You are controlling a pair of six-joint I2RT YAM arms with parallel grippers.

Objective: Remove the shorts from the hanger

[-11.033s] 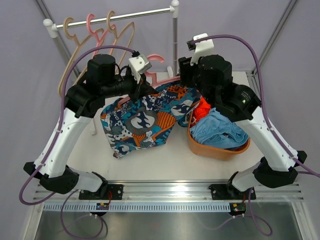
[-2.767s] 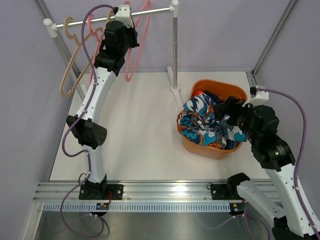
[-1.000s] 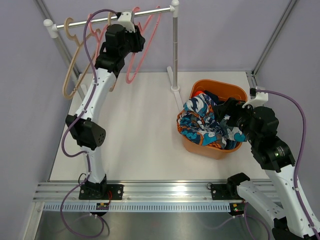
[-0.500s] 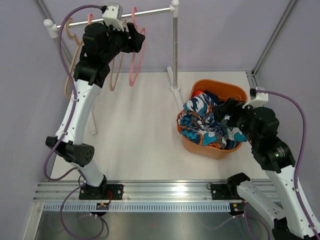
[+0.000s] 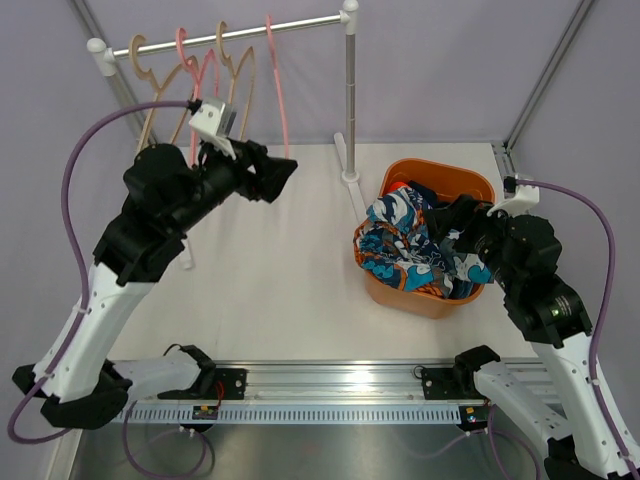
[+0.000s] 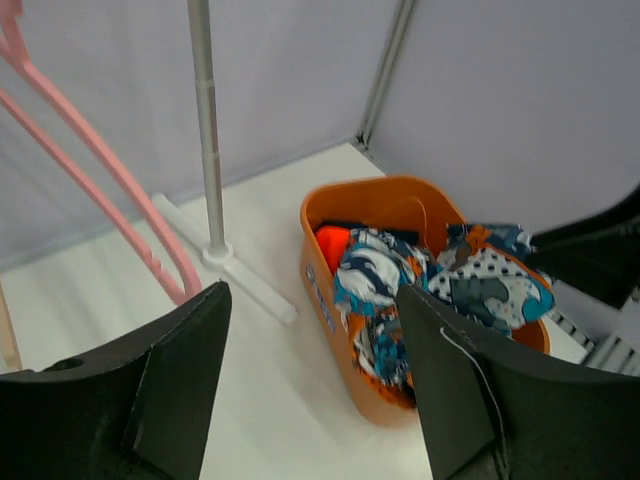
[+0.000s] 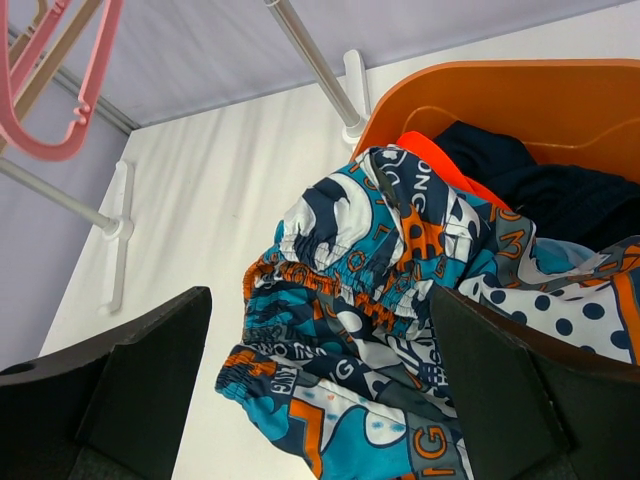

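Left jaws: standing spread wide, fingers point(image 6: 170, 390) well apart; holding nothing and touching nothing; hanging on the left arm point(image 5: 160, 215) above the surface point(image 5: 280, 280), lower than the rail point(image 5: 300, 24); pointing towards the basket point(image 5: 440, 168).
Right jaws: standing spread wide, fingers point(image 7: 520, 390) flanking the printed shorts point(image 7: 400, 300) in the wrist view; hovering over the basket's near right side on the right arm point(image 5: 530, 270); nothing is sitting pinched between them; whether a finger is brushing cloth, cannot tell.
Shorts: those in view are lying in the basket, off the hangers point(image 5: 222, 35); printed shorts are lying on top and spilling over the left rim; orange-red shorts point(image 7: 440, 165) and navy shorts point(image 7: 540, 185) are peeking out beneath, towards the far side.
Hangers: hanging bare on the rail; pink hanger point(image 5: 277, 90) is hanging nearest the post point(image 5: 349, 90), the others to its left.
Basket: sitting on the surface at the right, near the post's foot.
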